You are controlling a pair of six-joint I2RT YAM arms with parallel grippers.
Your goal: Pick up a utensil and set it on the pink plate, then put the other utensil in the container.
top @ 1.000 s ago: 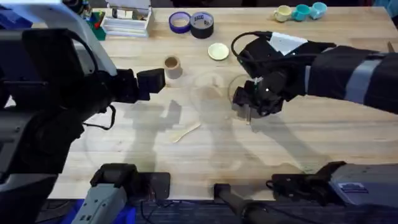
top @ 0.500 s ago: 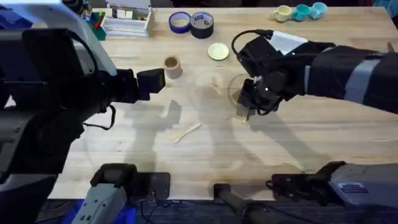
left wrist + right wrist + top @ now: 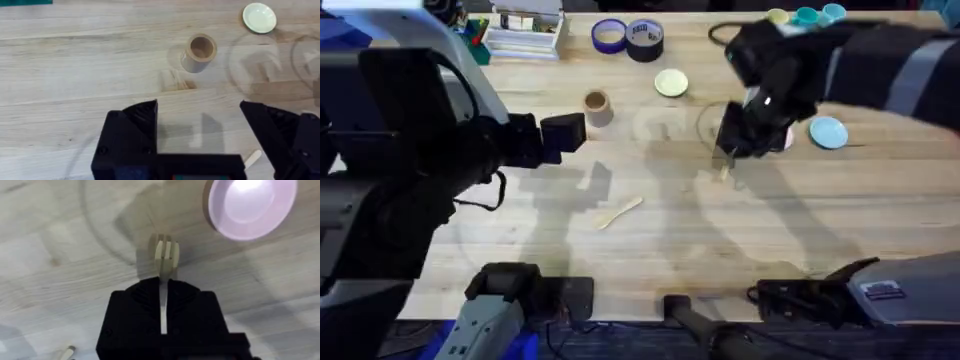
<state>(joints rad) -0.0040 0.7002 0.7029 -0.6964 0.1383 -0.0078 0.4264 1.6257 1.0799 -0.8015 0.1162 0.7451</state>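
Item, fork (image 3: 164, 255): pinched by its handle in my right gripper (image 3: 728, 160), tines poking out past the fingertips, hanging above bare table just beside the pink plate (image 3: 251, 206). Likely light, stiff, thin wood; a pinch across the flat handle suits it.

Item, spoon (image 3: 619, 211): flat on the table, mid-front, well apart from the cup (image 3: 200, 50).

Item, left gripper (image 3: 200, 145): spread wide, holding nothing, near the cup.

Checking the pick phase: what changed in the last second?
The right gripper, shut on the fork, lifted and carried it away from the bases toward the pink plate. The spoon, the container and the open left gripper stayed put.
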